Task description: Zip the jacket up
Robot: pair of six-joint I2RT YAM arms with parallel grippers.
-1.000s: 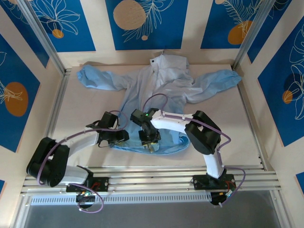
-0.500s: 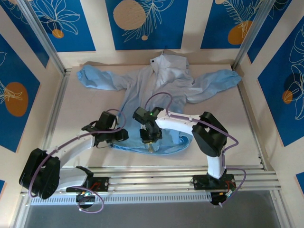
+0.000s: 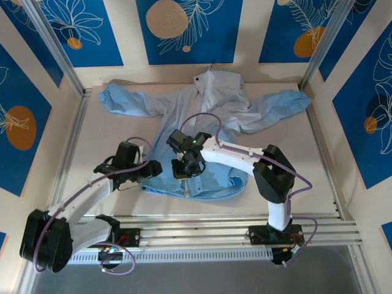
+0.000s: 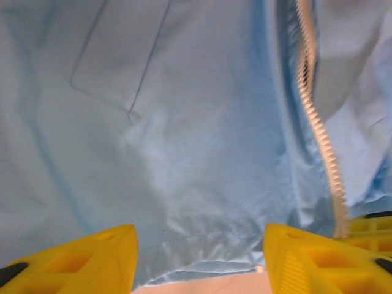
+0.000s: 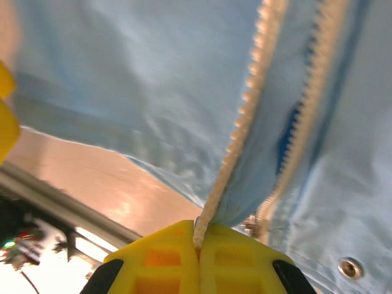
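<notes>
Near edge of the pale beige tabletop (image 3: 116, 135): the hem of the large light-blue thin fabric jacket (image 3: 208, 116) lies here, roughly at the middle of that edge, front side up.

Your left tool (image 4: 199, 245) sits at the hem's left part. Its two yellow fingers (image 4: 79, 257) stand wide apart with jacket fabric (image 4: 184, 122) lying between them, gripping nothing. A sliver of tabletop (image 4: 202, 285) shows just under the hem. From above, this tool (image 3: 150, 170) is at the hem's left corner.

Your right tool (image 5: 197, 236) has its yellow fingers pressed together, pinching the lower end of the pale toothed zipper strip (image 5: 251, 104). A second tooth row runs beside it, apart, with blue fabric (image 5: 122, 79) between the two. A small metal snap (image 5: 350, 267) sits on the hem to the right. Tabletop (image 5: 122, 184) shows below the hem. From above, this tool (image 3: 184, 177) is over the jacket's lower middle.

Left wrist view: zipper strip (image 4: 318, 128) runs up the right side, and a stitched pocket outline (image 4: 116, 61) is at upper left.

Farther back: the body spreads toward the far edge, collar at its middle, one sleeve reaching toward each far corner.
</notes>
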